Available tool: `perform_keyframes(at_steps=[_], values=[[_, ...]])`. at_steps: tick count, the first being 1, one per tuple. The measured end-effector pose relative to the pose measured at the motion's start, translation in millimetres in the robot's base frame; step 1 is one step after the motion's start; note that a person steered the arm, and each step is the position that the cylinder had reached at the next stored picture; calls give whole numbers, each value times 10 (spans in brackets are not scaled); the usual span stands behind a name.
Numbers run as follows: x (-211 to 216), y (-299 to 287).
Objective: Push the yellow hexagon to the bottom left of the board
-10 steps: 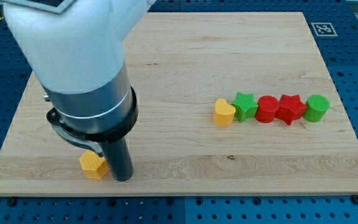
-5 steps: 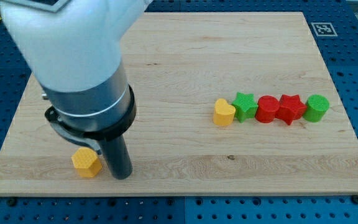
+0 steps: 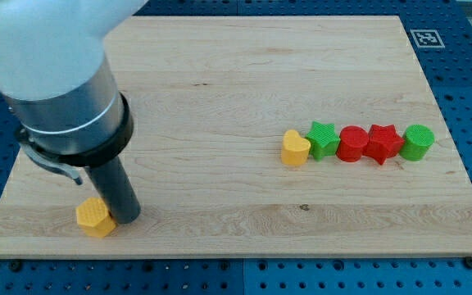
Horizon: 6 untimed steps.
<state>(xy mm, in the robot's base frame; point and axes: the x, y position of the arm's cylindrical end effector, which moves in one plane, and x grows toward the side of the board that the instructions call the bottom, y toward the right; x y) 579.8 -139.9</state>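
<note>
The yellow hexagon (image 3: 94, 218) lies on the wooden board (image 3: 236, 74) near the view's bottom left, close to the board's bottom edge. My tip (image 3: 126, 218) stands right against the hexagon's right side, touching it. The dark rod rises from the tip into the large grey and white arm body, which hides the board's upper left part.
A row of blocks lies at the view's right: a yellow heart (image 3: 295, 148), a green star (image 3: 324, 140), a red cylinder (image 3: 352, 143), a red star (image 3: 383, 142) and a green cylinder (image 3: 417, 142). A black-and-white marker (image 3: 425, 38) sits at the board's top right corner.
My tip and the arm have moved toward the view's left. The yellow hexagon has slid left with the tip, closer to the bottom left corner.
</note>
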Motion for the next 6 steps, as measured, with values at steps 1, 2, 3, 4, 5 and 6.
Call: perform_keyframes(at_steps=[1, 2, 3, 4, 5, 6], values=[[93, 46], [209, 34], [208, -109], [132, -144], [113, -107], [-16, -156]])
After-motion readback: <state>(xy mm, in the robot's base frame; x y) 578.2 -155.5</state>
